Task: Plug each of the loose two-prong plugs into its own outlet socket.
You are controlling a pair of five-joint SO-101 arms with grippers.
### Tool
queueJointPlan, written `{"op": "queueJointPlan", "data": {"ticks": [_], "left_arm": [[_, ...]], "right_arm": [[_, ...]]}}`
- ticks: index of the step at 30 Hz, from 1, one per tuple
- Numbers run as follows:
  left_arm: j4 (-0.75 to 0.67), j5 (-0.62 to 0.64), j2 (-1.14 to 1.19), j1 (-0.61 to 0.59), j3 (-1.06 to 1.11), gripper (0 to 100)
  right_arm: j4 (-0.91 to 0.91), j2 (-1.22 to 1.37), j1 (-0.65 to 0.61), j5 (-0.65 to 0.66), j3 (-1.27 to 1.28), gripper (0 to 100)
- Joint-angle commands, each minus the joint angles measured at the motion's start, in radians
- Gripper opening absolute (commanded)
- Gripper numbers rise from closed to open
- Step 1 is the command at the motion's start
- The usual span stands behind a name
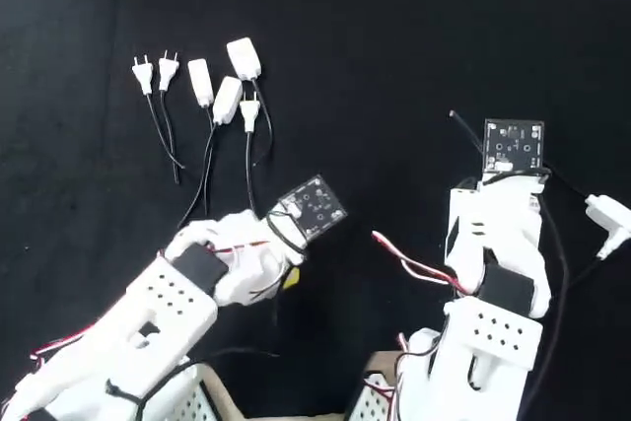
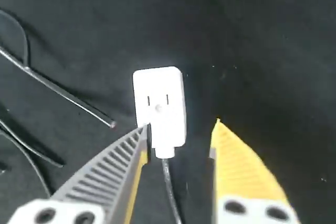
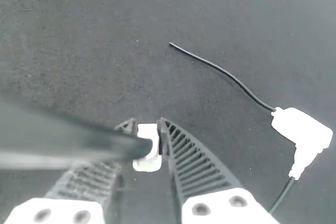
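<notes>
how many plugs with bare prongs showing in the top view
3. One plug at the cluster's left end, a second plug right beside it, a third plug at the cluster's right end. The white piece in the right gripper may be another.

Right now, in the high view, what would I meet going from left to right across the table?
two-prong plug → second two-prong plug → outlet socket → left arm's camera board → right arm's camera board → white connector on a cable. The bunched sockets and plug between are left out.
</notes>
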Motion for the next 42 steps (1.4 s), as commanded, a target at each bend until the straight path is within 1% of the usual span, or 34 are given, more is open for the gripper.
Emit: {"op": "queueJointPlan", "data": {"ticks": [1, 5, 10, 13, 17, 19, 22, 25, 29, 35, 37, 39, 42], "left_arm": [[-0.025, -0.009, 0.043, 0.016, -0.025, 17], [-0.094, -0.018, 0.255, 0.008, -0.113, 14], [-0.112, -0.021, 0.578, -0.004, -0.275, 14], [-0.104, -0.025, 0.677, -0.005, -0.323, 14], [-0.008, -0.040, 0.692, -0.024, -0.354, 12], [0.023, -0.075, 0.694, -0.047, -0.349, 11], [0.052, -0.086, 0.701, -0.082, -0.361, 11], [0.084, -0.089, 0.704, -0.125, -0.375, 17], [0.130, -0.178, 0.704, -0.176, -0.372, 22], [0.143, -0.229, 0.704, -0.220, -0.372, 29], [0.143, -0.250, 0.704, -0.220, -0.363, 29], [0.140, -0.273, 0.697, -0.213, -0.355, 25], [0.143, -0.247, 0.689, -0.197, -0.375, 19]], "right_arm": [[0.003, -0.019, -0.015, 0.000, -0.004, 1.1], [0.003, -0.019, -0.012, 0.002, -0.004, 1.1], [0.003, -0.019, -0.009, 0.005, -0.004, 1.1], [0.003, -0.019, -0.011, 0.005, -0.002, 1.1], [0.005, -0.019, -0.012, 0.005, -0.002, 1.1], [0.005, -0.019, -0.012, 0.005, -0.002, 1.1], [0.014, -0.019, -0.014, 0.005, -0.002, 1.1], [0.038, -0.019, -0.017, 0.006, -0.012, 1.1], [0.040, -0.019, -0.017, 0.006, -0.012, 1.1], [0.041, -0.019, -0.017, 0.006, -0.012, 1.1], [0.041, -0.019, -0.017, 0.006, -0.012, 1.1], [0.041, -0.019, -0.017, 0.006, -0.012, 1.1], [0.041, -0.019, -0.017, 0.006, -0.012, 1.1]]}}
